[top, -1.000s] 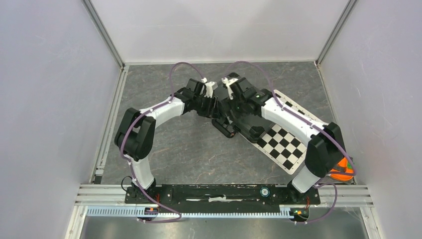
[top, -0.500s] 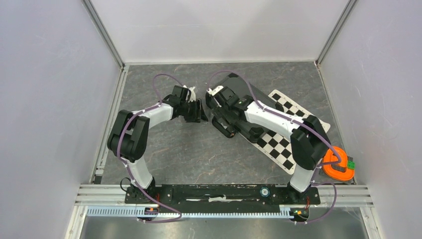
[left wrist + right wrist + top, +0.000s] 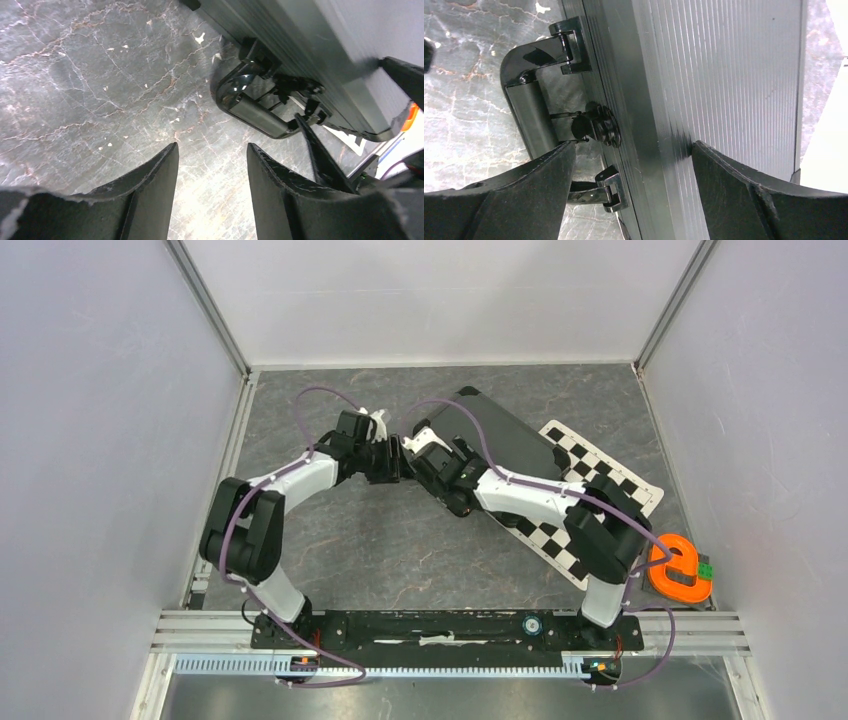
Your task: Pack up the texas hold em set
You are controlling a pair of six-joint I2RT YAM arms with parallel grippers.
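The black case (image 3: 500, 435) of the texas hold em set lies shut and slanted, its right part on the checkered mat. Its handle (image 3: 455, 502) sticks out at the near-left side. In the right wrist view the ribbed lid (image 3: 724, 75), handle (image 3: 531, 115) and a round latch (image 3: 596, 122) show. My right gripper (image 3: 428, 455) hovers open, straddling that front edge (image 3: 634, 147), one finger over the lid, one by the handle. My left gripper (image 3: 395, 462) stands open just left of the case, only bare floor between its fingers (image 3: 212, 150); handle (image 3: 252, 107) lies ahead. Chips, cards and dice are hidden.
A black-and-white checkered mat (image 3: 590, 475) lies under the case's right end. An orange ring toy (image 3: 680, 575) sits at the near right by the wall. Grey walls close in the marbled floor (image 3: 330, 540) on three sides; a metal rail (image 3: 450, 625) runs along the near edge.
Both arms have drawn back, the right one also lowering, from over the case to its handle corner. The lid now shows uncovered. Both grippers have opened wider.
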